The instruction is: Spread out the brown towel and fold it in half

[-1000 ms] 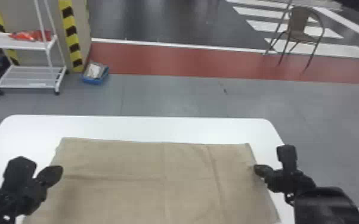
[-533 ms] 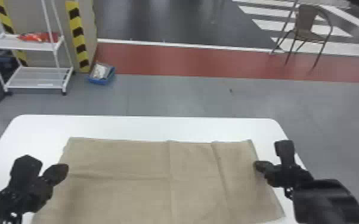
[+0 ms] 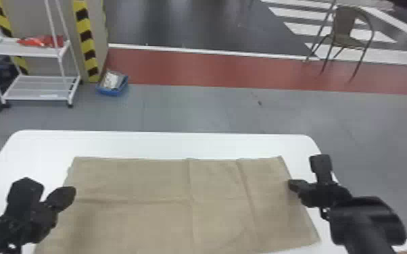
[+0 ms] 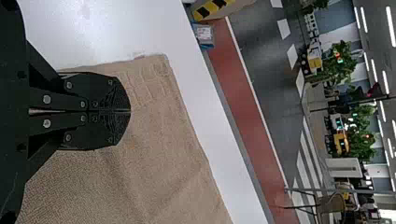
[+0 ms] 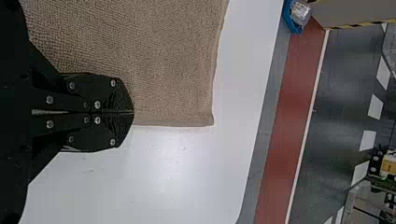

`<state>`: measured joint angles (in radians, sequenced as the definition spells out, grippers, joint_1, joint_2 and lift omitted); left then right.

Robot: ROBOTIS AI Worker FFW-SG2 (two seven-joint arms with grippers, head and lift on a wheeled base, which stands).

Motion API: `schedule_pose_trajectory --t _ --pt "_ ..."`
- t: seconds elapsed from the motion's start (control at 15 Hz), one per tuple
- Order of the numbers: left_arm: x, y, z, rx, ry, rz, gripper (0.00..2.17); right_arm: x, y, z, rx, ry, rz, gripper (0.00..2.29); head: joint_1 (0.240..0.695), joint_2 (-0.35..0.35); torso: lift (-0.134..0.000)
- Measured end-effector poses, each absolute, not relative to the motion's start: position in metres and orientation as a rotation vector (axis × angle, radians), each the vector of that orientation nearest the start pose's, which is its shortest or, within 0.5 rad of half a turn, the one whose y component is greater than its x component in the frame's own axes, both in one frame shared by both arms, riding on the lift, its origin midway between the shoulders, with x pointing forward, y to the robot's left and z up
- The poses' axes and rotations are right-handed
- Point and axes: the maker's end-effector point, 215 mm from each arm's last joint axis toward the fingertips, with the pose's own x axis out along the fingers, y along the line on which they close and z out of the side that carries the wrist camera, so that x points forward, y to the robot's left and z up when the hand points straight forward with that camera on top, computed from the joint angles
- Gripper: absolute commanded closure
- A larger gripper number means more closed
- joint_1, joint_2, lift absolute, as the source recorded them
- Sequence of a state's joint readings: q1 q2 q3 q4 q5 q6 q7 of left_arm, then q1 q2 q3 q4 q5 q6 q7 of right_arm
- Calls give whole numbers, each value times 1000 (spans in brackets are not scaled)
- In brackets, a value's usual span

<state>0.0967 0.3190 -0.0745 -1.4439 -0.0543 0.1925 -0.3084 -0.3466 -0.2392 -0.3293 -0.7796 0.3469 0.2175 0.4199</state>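
White table (image 3: 152, 144), brown towel (image 3: 219, 209), long axis left to right

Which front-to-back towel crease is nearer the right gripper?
The right-hand crease; the other crease lies farther left on the towel.

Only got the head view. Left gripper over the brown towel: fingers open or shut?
Observer: Shut. In the left wrist view the left gripper has its fingertips together, no cloth showing between them.

Operator: Right one?

Observer: Also shut. The right wrist view has the right gripper with its tips meeting, near the side edge of the towel.

Operator: Anything in the cloth at its far left corner that I'd miss?

Observer: Yes, raised bands in the weave just inside that corner, in the left wrist view.
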Motion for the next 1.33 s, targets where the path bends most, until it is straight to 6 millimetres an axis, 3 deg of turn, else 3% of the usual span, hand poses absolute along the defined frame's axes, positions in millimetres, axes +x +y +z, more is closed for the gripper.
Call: schedule_pose_trajectory --t 0.07,0.13,0.2,0.27,0.33,0.4,0.47,0.67,0.73,1.0,1.33 --pt "507 275 -527 308 474 -338 1878 549 -458 -581 -165 721 25 1288 695 -187 0" --pt "503 277 -523 300 467 -334 1828 540 -461 -577 -157 701 27 373 695 -192 0" --pt "499 282 -518 295 458 -324 1713 532 -459 -570 -151 672 36 19 695 -191 0" --pt "494 289 -512 289 448 -309 1595 521 -455 -560 -141 637 50 9 695 -185 0" --pt "491 297 -505 282 438 -296 1298 514 -453 -549 -131 602 63 9 695 -178 0" --pt "488 305 -498 274 424 -283 640 508 -453 -531 -126 553 70 19 695 -165 0" --pt "485 309 -492 267 407 -278 434 503 -455 -512 -133 505 78 43 695 -163 0" --pt "471 333 -475 278 364 -251 431 478 -454 -467 -229 374 146 194 695 -149 0" --pt "464 344 -475 287 369 -250 437 464 -449 -460 -272 358 183 211 695 -129 0" --pt "430 377 -499 289 473 -234 606 408 -445 -467 -390 404 290 218 695 -97 0" --pt "386 387 -539 280 603 -250 606 349 -443 -482 -493 444 393 218 695 -88 0"
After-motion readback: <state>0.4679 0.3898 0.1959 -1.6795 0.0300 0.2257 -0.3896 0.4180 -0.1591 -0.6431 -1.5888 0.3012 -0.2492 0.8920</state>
